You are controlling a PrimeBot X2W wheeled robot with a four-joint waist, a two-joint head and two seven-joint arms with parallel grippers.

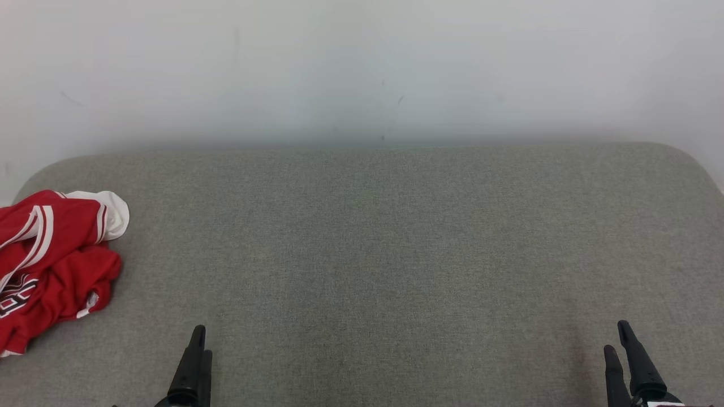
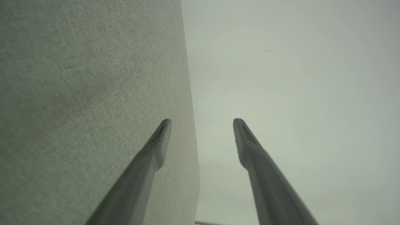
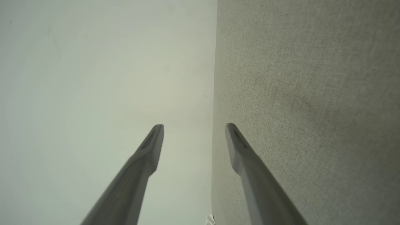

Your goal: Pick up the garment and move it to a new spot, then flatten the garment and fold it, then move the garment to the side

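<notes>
Garment [image 1: 54, 265] — red with white trim, crumpled — lies at the left end of the grey padded surface [image 1: 373, 237]. Left gripper [image 2: 202, 121] sits over the surface's near edge, right gripper [image 3: 194, 125] over its near right corner; both stand with jaws wide, holding nothing.

Red-and-white garment [image 1: 51, 265], crumpled at the left edge of the grey padded surface [image 1: 367, 237]: left part cut off by the frame; dark print partly folded under, unreadable.
The left gripper [image 1: 202, 339] and right gripper [image 1: 615, 335]: bases cut off by the bottom edge.
A white scrap [image 3: 210, 219], bottom edge of the right wrist view: too small to identify.
</notes>
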